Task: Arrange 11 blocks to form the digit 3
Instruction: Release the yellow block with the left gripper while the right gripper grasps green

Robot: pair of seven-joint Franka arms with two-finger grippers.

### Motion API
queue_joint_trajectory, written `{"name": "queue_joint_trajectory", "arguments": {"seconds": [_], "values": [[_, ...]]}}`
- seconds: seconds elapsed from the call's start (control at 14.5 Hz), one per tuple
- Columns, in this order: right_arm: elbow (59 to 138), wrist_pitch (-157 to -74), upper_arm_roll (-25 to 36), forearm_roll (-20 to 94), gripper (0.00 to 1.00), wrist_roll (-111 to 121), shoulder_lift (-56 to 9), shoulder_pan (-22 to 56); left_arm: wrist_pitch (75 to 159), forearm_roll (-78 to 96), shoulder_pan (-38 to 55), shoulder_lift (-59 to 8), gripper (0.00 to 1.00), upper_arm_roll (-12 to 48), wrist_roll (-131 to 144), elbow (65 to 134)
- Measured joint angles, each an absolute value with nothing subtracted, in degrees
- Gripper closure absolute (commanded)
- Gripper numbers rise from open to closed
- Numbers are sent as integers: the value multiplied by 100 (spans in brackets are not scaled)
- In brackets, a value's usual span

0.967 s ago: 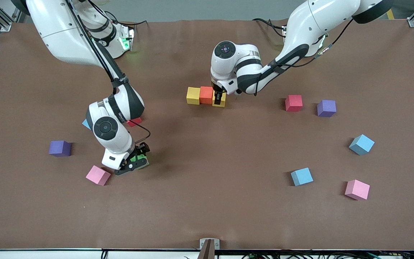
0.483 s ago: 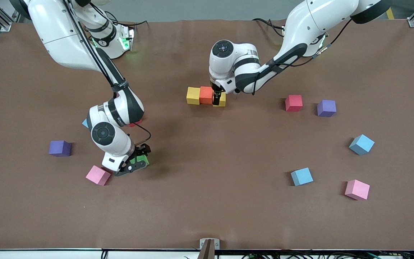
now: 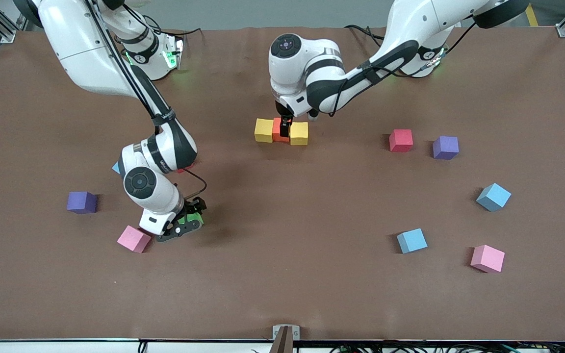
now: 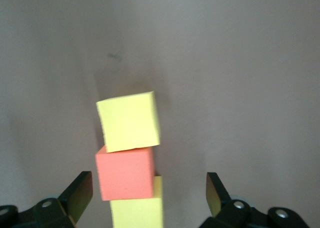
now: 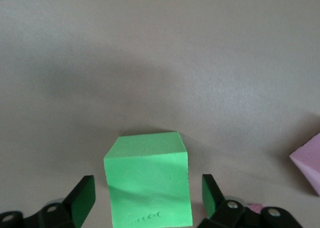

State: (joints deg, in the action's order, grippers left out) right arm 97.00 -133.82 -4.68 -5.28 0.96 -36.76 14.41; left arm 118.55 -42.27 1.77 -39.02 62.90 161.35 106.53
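Now I have the right gripper (image 3: 190,219) low over the green block (image 5: 148,180), fingers spread either side, not yet gripping. I'd centre, close squarely, lift straight. The left gripper (image 3: 285,128), fingers wide and empty, hangs over the yellow-orange-yellow row (image 3: 281,131), well apart from the green block.

Green block (image 5: 148,179) sits btwn spread fingers (image 5: 83,199), pink block (image 5: 308,161) nearby.
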Motion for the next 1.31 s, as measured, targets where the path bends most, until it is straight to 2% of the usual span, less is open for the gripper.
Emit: {"name": "queue_joint_trajectory", "arguments": {"seconds": [0.28, 0.48, 0.62, 0.69, 0.76, 1.04, 1.31], "values": [[9657, -13382, -467, -525, 10, 160, -3746, 1439, 11115, -4305, 69, -3899, 0, 6284, 15489, 9955], [9642, -13383, -467, -519, 15, 163, -3787, 1438, 10876, -4347, -145, -3900, 0, 6283, 14321, 9408], [9641, -13383, -466, -514, 21, 164, -3790, 1437, 10797, -4343, -314, -3901, 0, 6262, 13201, 9062], [9641, -13383, -465, -512, 34, 165, -3790, 1436, 10776, -4308, -413, -3901, 0, 6227, 12672, 8910], [9640, -13383, -465, -510, 41, 165, -3790, 1435, 10765, -4243, -510, -3901, 0, 6161, 12156, 8774], [9612, -13374, -463, -491, 53, 165, -3793, 1433, 10371, -4104, -915, -3908, 0, 6019, 10160, 8400], [9600, -13369, -475, -287, 58, -10, -3793, 1437, 9996, -4096, -1031, -3906, 0, 6019, 8658, 8066]]}}
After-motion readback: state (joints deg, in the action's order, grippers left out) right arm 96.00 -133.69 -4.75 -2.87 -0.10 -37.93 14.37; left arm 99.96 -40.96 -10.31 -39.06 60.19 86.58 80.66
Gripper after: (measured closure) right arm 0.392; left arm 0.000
